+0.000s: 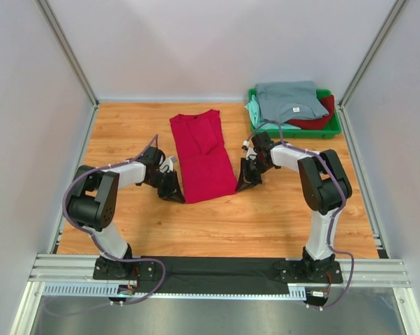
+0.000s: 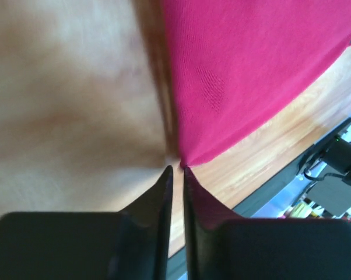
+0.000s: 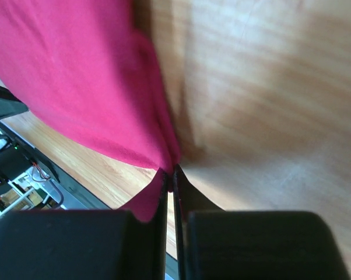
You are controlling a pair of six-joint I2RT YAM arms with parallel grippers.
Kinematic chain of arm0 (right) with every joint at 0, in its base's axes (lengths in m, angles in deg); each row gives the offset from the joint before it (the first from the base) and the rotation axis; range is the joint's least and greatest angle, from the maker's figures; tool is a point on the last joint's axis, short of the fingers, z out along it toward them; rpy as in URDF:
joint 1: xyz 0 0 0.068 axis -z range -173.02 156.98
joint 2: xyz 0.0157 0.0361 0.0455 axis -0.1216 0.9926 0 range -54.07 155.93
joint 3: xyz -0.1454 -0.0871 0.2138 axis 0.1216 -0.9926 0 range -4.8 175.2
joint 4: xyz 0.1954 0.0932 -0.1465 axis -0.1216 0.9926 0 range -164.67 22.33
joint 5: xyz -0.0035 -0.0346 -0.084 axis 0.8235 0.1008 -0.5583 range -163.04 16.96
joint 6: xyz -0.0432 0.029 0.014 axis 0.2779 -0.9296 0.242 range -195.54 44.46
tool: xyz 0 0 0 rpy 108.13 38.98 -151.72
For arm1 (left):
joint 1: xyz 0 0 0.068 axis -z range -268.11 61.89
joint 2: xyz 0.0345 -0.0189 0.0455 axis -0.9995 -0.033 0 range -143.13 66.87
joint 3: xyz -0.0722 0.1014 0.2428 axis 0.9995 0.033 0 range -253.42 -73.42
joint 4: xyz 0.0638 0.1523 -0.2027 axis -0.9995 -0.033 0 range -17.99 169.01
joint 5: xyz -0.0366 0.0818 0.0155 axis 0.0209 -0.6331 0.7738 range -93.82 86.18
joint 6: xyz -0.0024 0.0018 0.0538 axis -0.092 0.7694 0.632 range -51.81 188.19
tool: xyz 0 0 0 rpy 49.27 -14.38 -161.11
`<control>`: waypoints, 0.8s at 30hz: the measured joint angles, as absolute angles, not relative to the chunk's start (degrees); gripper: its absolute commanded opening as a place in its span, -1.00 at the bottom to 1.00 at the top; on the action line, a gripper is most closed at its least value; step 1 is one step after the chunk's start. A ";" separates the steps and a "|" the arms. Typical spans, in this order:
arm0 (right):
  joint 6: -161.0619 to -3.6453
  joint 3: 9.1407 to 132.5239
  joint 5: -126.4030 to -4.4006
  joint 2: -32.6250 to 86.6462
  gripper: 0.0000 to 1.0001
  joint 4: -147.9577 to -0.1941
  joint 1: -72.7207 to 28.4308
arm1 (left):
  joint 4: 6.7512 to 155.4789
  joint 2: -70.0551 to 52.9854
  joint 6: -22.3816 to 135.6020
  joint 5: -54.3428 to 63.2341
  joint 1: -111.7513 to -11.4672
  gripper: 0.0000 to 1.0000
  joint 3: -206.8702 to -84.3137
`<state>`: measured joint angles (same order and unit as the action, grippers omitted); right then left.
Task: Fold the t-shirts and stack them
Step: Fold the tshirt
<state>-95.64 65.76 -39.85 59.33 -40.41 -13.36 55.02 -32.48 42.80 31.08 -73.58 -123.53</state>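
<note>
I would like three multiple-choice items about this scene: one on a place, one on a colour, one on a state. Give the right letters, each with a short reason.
1. Where on the table does the green tray stand? A near left corner; B far right corner; C middle.
2. What colour is the top t-shirt in that tray? A yellow; B black; C grey-blue.
3. How is the right end effector? A wide open above the tray; B shut on a near corner of the red t-shirt; C shut on a cup.

Answers:
1 B, the top view shows it far and to the right.
2 C, grey-blue cloth lies uppermost there.
3 B, the right wrist view shows it closed, pinching red cloth.
</note>
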 measured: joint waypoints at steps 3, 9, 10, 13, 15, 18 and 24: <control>-95.57 64.41 -40.12 57.24 -0.68 -39.19 -13.60 | 53.19 -28.22 42.74 31.08 -73.39 -0.42 -120.86; -94.72 64.71 -41.16 51.84 -0.28 -34.73 -13.57 | 47.79 -17.42 42.54 29.57 -73.41 -0.23 -120.97; -94.59 65.83 -41.60 51.77 -0.27 -33.88 -13.57 | 47.31 -16.66 42.37 29.33 -73.50 -0.24 -122.07; -94.06 71.23 -43.15 53.06 -0.24 -31.41 -13.57 | 48.42 -17.40 40.90 29.59 -73.52 -0.32 -125.48; -93.93 76.34 -43.59 55.20 -0.28 -30.68 -13.57 | 50.30 -19.17 39.50 30.42 -73.52 -0.34 -127.84; -94.19 83.03 -42.96 59.18 -0.35 -31.17 -13.57 | 56.49 -24.63 35.85 31.69 -73.52 -0.40 -131.46; -97.32 93.43 -39.13 69.78 -0.70 -35.86 -13.57 | 63.68 -35.80 30.17 31.45 -73.52 -0.43 -136.21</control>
<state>-97.32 93.43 -39.13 69.78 -35.86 -13.57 63.68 -35.80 30.17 31.45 -73.52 -136.21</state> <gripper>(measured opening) 0.207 0.287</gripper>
